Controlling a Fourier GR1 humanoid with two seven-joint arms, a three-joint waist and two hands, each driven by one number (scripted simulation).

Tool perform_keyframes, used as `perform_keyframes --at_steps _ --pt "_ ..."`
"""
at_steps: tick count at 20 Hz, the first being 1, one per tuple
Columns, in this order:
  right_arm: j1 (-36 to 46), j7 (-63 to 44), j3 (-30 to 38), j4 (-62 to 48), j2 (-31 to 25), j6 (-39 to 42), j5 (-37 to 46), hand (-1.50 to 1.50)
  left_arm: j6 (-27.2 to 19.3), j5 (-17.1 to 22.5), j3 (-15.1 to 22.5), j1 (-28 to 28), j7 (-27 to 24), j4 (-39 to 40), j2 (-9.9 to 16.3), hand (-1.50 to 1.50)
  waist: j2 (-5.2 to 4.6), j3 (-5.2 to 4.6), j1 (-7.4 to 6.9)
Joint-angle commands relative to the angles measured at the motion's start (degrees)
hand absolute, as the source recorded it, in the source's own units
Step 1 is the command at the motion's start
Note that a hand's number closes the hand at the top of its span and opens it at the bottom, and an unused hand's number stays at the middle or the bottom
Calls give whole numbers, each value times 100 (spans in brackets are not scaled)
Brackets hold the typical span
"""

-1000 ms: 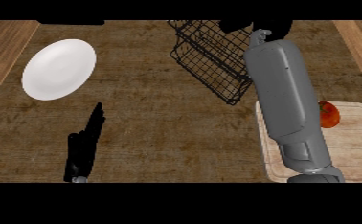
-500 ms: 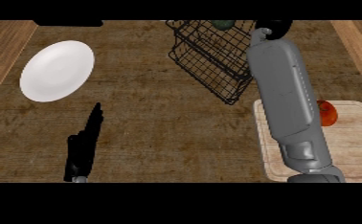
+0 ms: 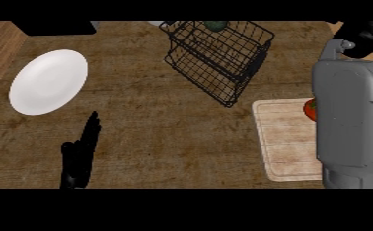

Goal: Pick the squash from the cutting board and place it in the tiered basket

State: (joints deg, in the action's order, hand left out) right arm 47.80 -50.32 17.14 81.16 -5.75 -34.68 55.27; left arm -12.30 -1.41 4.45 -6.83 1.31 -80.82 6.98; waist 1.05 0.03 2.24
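Head view: I am looking steeply down at a brown wooden counter (image 3: 167, 126). A black wire tiered basket (image 3: 218, 59) is standing near the far edge, and a dark green thing, likely the squash (image 3: 215, 25), is lying in its upper part, close to the far rim; it is too small to make out more. A pale wooden cutting board (image 3: 287, 141) is lying at the right, just beside the basket's near corner. A red-orange vegetable (image 3: 310, 109) is sitting on the board's right side, half hidden by the grey right forearm (image 3: 342, 121), which is stretching over the board toward the far right corner. The right hand (image 3: 357, 40) is showing there only as a dark shape at the edge, well clear of the basket, and I cannot tell how its fingers are set. A white plate (image 3: 48, 82) is lying at the left. The left hand (image 3: 82, 151) is resting at the lower left, fingers straight, pressed together and pointing away, holding nothing.
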Motion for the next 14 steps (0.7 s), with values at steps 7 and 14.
perform_keyframes --at_steps 7,14 --pt "-2575 -728 650 3953 -702 1813 -1207 -150 -1 48 -166 -284 8 -146 139 0 38 3 219" --pt "-4450 -832 1824 5943 -896 2837 -3420 -150 -22 68 -148 -339 -199 -31 -3 0 16 10 263"
